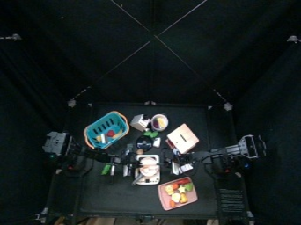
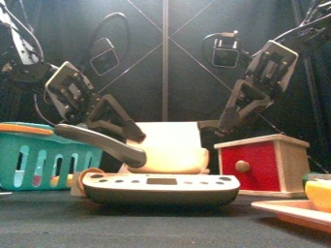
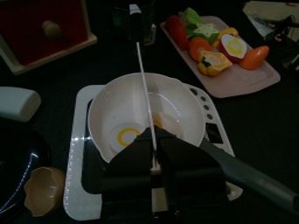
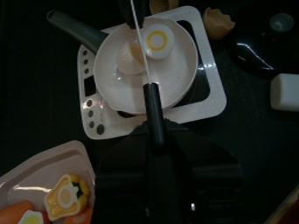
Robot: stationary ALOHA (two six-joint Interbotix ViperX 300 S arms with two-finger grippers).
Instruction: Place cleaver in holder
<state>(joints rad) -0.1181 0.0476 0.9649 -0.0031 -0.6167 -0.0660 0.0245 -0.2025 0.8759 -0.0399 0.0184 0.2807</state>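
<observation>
The cleaver (image 3: 142,96) hangs edge-on over a white bowl (image 3: 111,109), so its blade shows only as a thin bright line in the wrist views. My left gripper (image 3: 155,153) is shut on the blade's near end. My right gripper (image 4: 149,144) is shut on the cleaver's black handle (image 4: 149,96). The two grippers face each other above the bowl in the front view, the left one (image 2: 130,138) and the right one (image 2: 210,126). The pale shape over the bowl in the front view is the cleaver's broad blade.
The bowl, with a grey handle (image 4: 76,28), sits on a white scale (image 2: 155,189). A red box (image 2: 258,163) stands to the right, a teal basket (image 2: 39,155) to the left, and a plate of cut fruit (image 3: 251,79) near the front.
</observation>
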